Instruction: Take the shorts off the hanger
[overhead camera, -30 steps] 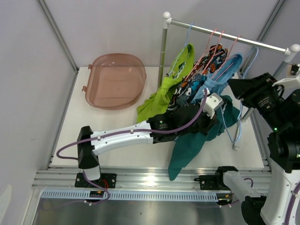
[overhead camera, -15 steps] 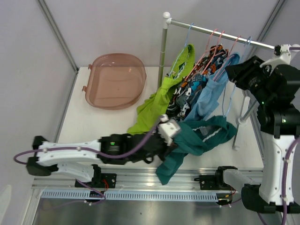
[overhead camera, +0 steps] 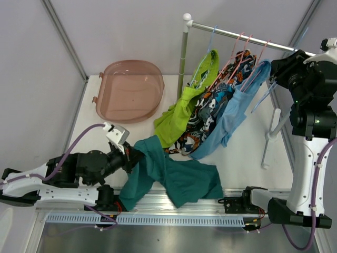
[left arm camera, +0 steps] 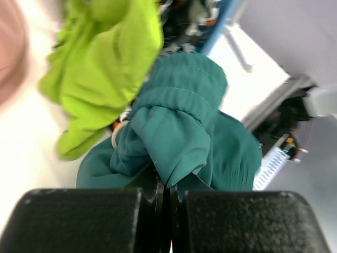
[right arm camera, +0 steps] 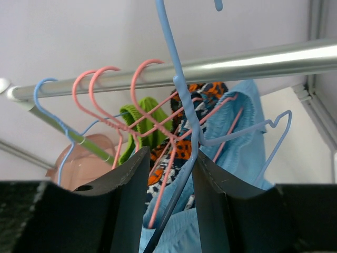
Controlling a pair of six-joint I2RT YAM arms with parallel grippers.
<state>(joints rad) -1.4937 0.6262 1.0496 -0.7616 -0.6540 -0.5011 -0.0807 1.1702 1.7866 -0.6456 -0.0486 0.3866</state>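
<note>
Bare table lies open before the pink tub; hanging shorts and the rack post obstruct passage beneath the rail.

Soft matt teal shorts, shiny metal rail, translucent plastic tub

no readable text, labels, brands, numbers or signs in any view, printed shorts patterns show no legible lettering
</note>
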